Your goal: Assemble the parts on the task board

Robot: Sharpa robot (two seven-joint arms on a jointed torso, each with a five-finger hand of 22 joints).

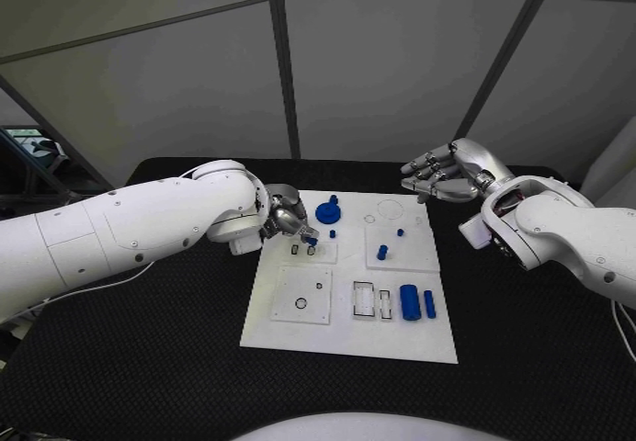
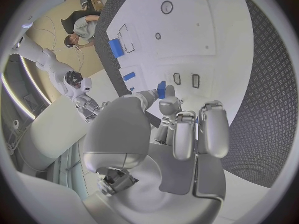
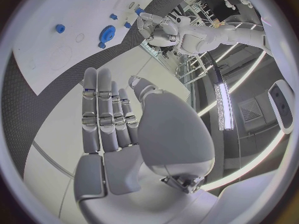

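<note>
the black table (image 1: 159,312) has a rough, knobbly mat surface, and the white board (image 1: 347,326) lies flat and smooth in its middle, a plain plate cut with shallow round and oblong recesses. the left hand (image 1: 287,220), smooth silver metal, hangs over the board's far-left part and pinches a small blue peg (image 2: 161,89) between thumb and a fingertip, just above two little oblong slots (image 2: 186,79). the right hand (image 1: 446,173) hovers off the board's far right corner, fingers straight and close together, holding nothing.

the main risk, as i judge it, is the peg: it is small, hard and slick, held only at its tip, so a slight tilt could make it jam on a slot edge or slip out and roll across the smooth plate. the left fingers also sit near the blue wheel (image 1: 329,214), which stands on the board just beyond them, and a wide move could knock it. the loose blue cylinder (image 1: 411,301) is round and lies on its side near the board's right edge beside a thinner blue bar (image 1: 429,304); a bump to the board might send it rolling. two short blue pins (image 1: 381,250) stand mid-board.
</note>
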